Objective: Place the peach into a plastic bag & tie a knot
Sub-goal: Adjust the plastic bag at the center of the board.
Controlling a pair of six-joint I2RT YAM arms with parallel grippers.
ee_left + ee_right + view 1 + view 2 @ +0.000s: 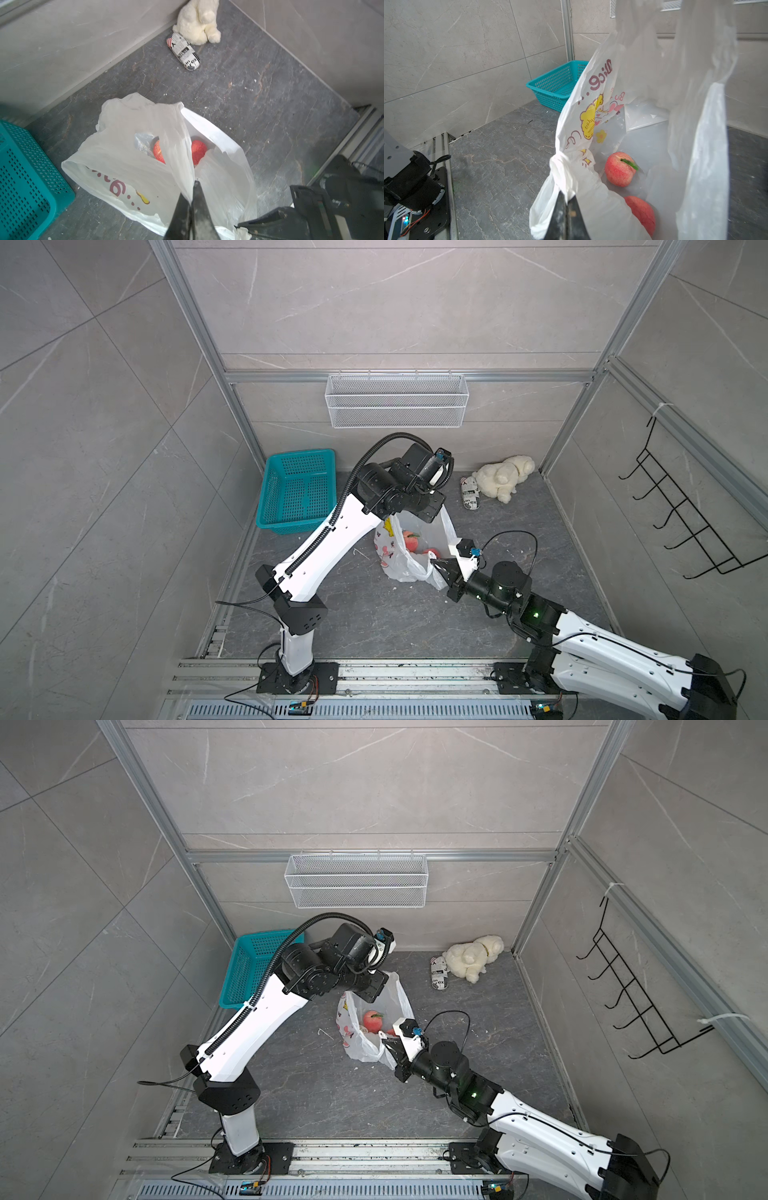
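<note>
— Largest first?
— Dark stone bench. Then teal basket, far left corner, against the wall.
— And the plastic bag?
— Mid-bench, between the two arms, well apart from the basket. Standing, mouth open upward, printed side toward the basket.
— Anything else back there?
— Cream plush toy in the far right corner, newsprint-patterned case just beside it.
— Inside the bag?
— Peach with a green stem on the bag's floor, second peach near it.
— Left gripper?
— Clenched on a strip of film at the bag's far rim, holding it up.
— Right gripper?
— Clamped on the twisted handle bunch at the near rim.
</note>
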